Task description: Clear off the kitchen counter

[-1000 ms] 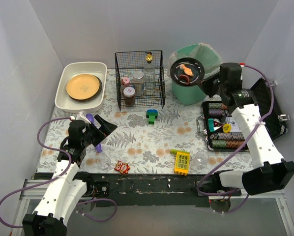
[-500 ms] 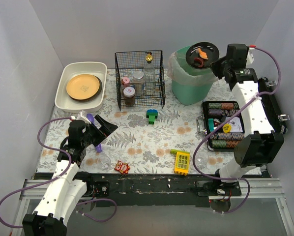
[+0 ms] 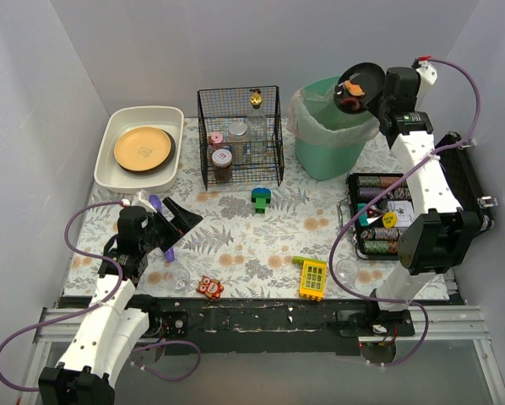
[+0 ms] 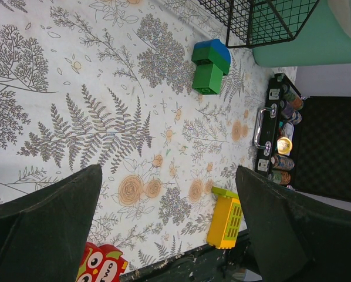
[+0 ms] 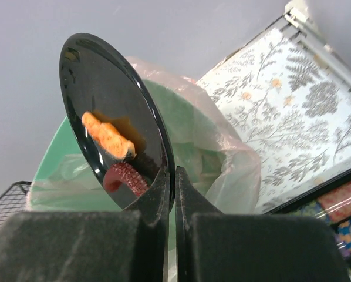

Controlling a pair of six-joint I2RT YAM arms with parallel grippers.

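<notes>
While our right gripper (image 5: 171, 176) pinches the rim of the black plate (image 5: 99, 82) at the upper right of the top view, the plate tilts steeply above the green bin (image 3: 324, 152). An orange scrap (image 5: 108, 136) and a dark red one (image 5: 126, 176) lie on its face. Our left gripper (image 3: 175, 226) hangs spread wide at lower left over the kitchen counter (image 3: 261, 240), which fills the frame's middle.
</notes>
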